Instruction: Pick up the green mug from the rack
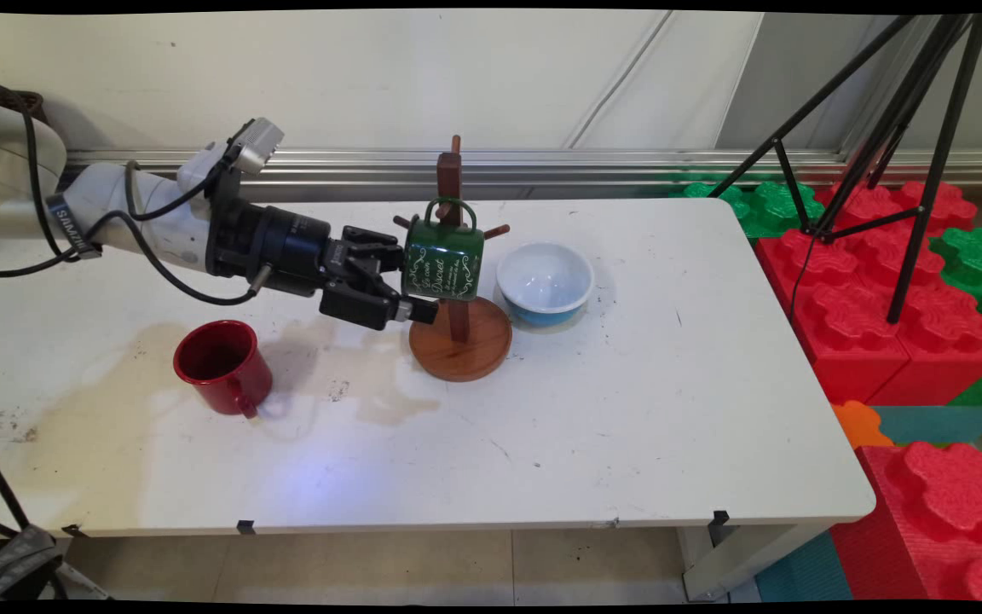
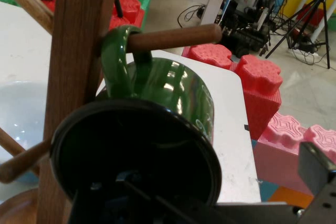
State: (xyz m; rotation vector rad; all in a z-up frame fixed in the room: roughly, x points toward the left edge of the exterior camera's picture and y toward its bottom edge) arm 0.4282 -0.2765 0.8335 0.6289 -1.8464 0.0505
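- The gripper point(image 1: 414, 294) reaches in level from the left, at the open mouth of the green mug point(image 1: 444, 261). One finger runs below the rim in the main view, and in the hand view a finger seems to enter the dark opening. It appears closed on the rim, though the contact itself is hidden.
- The mug hangs sideways by its handle point(image 2: 118, 64) on a peg point(image 2: 173, 36) of the wooden rack point(image 1: 455, 256), mouth toward the gripper.
- Risk: while the handle loops the peg, a pull straight back or sideways would drag the rack. Its round base point(image 1: 460, 339) only rests on the surface point(image 1: 627, 409), so it could tip or slide.
- Risk: the blue-and-white bowl point(image 1: 545, 281) sits just beside the base on the right, so a shoved rack would knock it.
- Risk: a grip on a thin, glossy rim is slight, and the mug could twist or slip and drop onto the base.
- The red mug point(image 1: 222, 365) stands well apart to the left, under the arm's reach; a low sweep could catch it.
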